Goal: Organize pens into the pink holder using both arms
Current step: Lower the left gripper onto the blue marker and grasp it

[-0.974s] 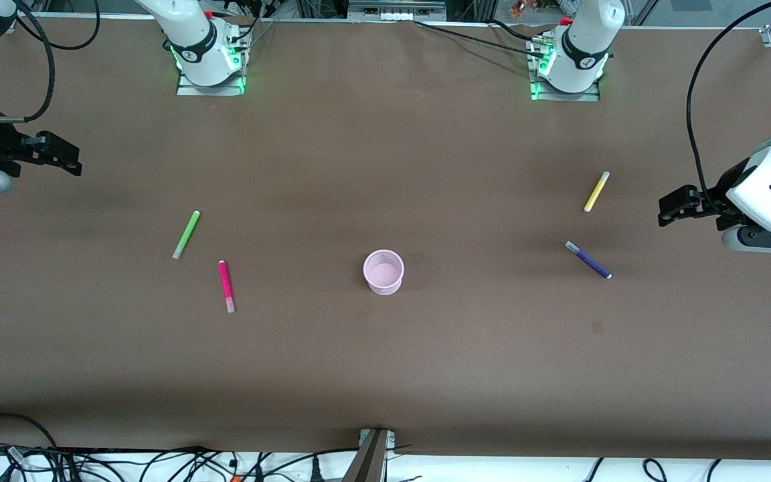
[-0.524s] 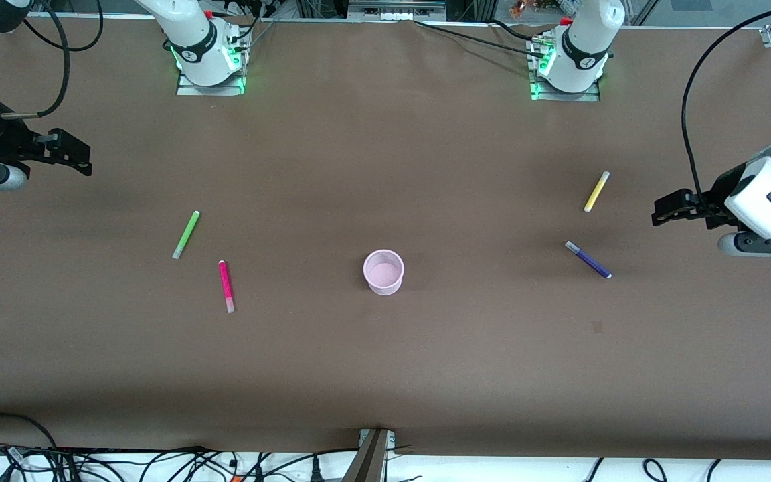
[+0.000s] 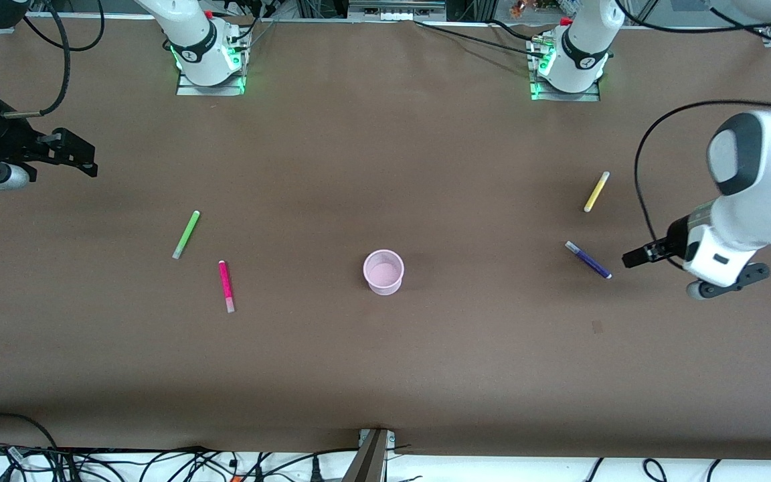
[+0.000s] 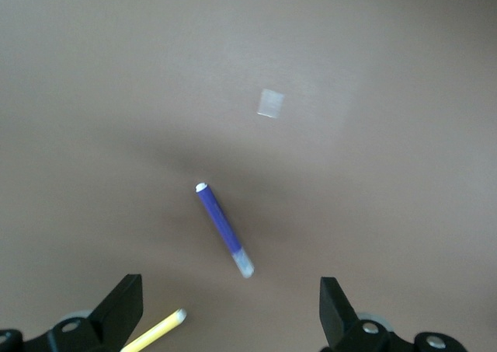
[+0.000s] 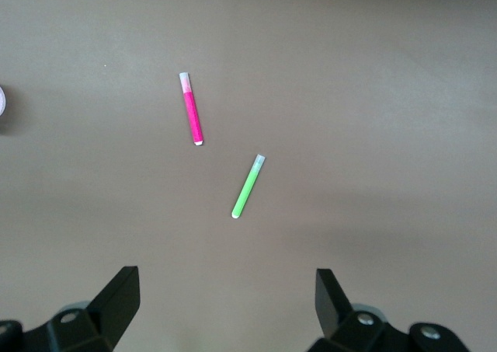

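Pens first: I see four slim marker-like sticks w/ pale ends, all lying flat on the brown table (image 3: 385,375), none in the cup. The small pale pink round plastic holder (image 3: 383,272) stands upright near the table's middle, mouth up, nothing inside it that I can see.

Toward the right arm's end of the table: the green pen (image 3: 186,234) and the magenta-pink pen (image 3: 226,286), near each other but not touching; the magenta one is nearer the front cam and closer to the holder. Both show in the right wrist view too, green (image 5: 248,186), magenta (image 5: 191,109).

Toward the left arm's end: the yellow pen (image 3: 596,191) and the dark purple pen (image 3: 588,260), apart from each other; purple is nearer the front cam. In the left wrist view the purple pen (image 4: 224,229) lies between the finger tips' lines of sight, w/ a bit of the yellow pen (image 4: 153,333) at the frame edge.

Left gripper (image 3: 634,258) is up over the table just beside the purple pen, on the side away from the holder; fingers spread wide, holding nothing. Right gripper (image 3: 76,157) is over the table's right-arm end, well apart from the green pen; fingers also spread, nothing between them.
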